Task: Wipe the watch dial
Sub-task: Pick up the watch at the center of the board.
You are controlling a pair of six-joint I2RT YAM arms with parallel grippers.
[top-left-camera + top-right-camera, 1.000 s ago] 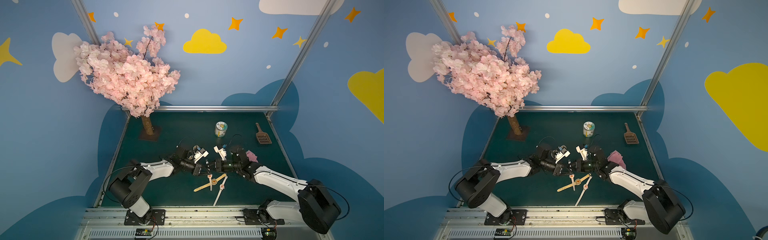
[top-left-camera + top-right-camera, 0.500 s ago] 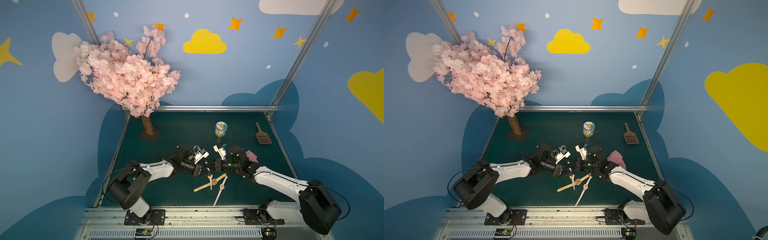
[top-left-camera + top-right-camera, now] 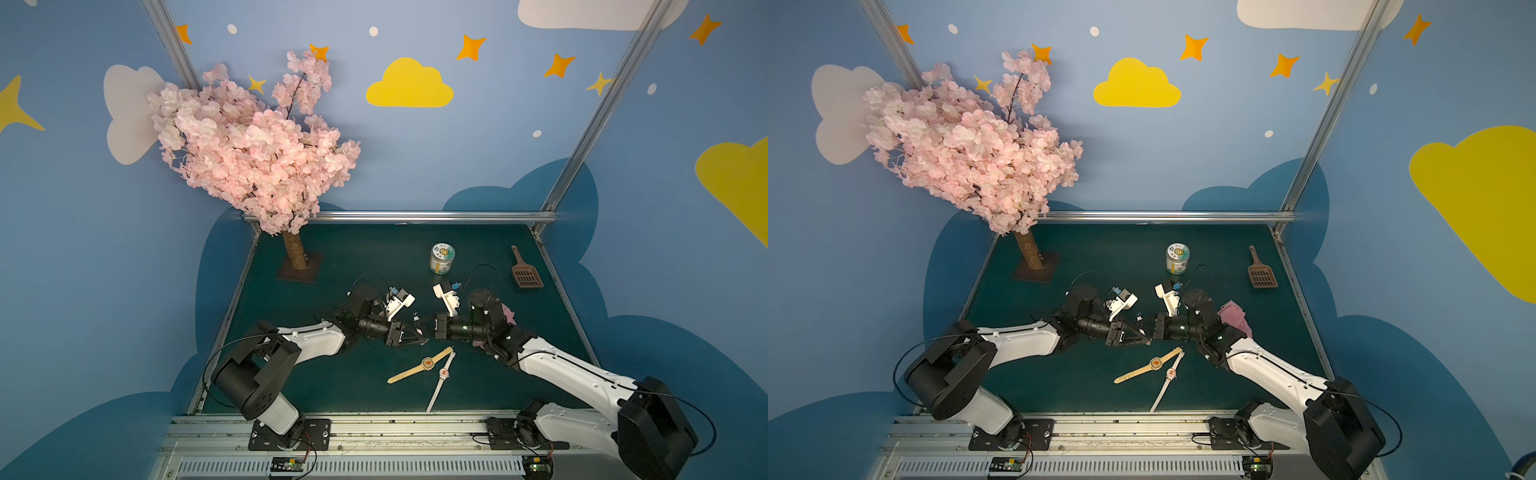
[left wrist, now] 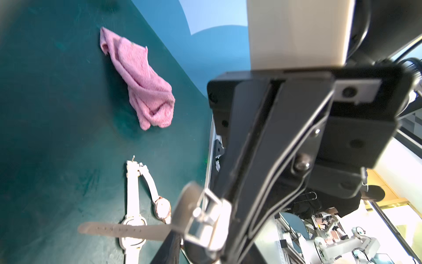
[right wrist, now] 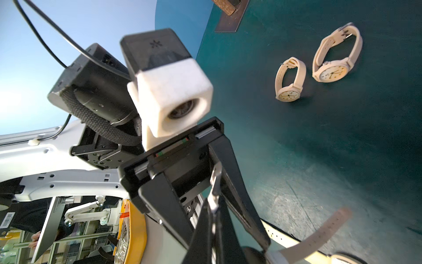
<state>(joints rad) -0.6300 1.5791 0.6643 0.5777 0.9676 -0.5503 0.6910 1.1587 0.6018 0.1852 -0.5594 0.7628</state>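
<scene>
Since a second ago our left tool (image 3: 422, 338) has lifted the grey-strapped watch (image 4: 107, 229). Our right tool (image 3: 430, 332) now pinches its strap above the desk (image 3: 374, 249). With the pink cloth (image 4: 141, 80) untouched, we judge wiping hasn't begun.

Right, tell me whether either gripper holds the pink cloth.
No, the pink cloth lies crumpled on the green table with nothing touching it.
</scene>
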